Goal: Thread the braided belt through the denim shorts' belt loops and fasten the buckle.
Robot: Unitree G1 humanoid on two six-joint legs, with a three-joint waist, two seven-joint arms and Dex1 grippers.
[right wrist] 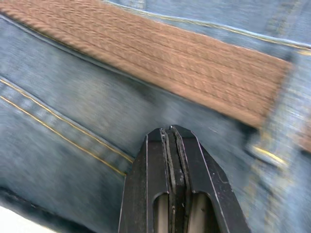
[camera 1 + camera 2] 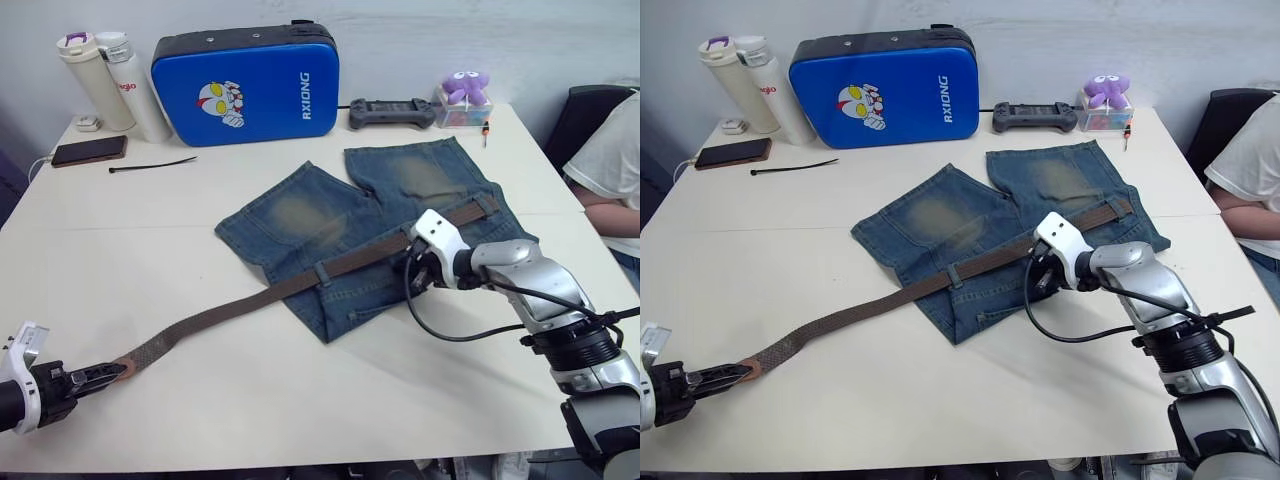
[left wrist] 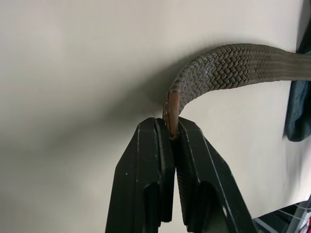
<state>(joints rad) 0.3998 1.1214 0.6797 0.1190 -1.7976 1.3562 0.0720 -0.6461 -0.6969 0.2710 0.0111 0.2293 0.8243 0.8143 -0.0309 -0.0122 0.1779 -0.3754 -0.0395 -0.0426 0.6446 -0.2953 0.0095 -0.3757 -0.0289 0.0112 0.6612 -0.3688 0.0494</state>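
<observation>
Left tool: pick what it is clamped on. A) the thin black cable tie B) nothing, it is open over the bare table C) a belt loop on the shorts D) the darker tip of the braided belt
D: the left tool is shut on the darker end of the braided belt, which trails across the table toward the denim shorts; the cable tie lies apart, up by the phone.

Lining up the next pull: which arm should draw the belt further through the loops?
Left, probably. The left gripper is shut on the braided belt at its tip. The right gripper is shut and empty over the denim shorts.
</observation>
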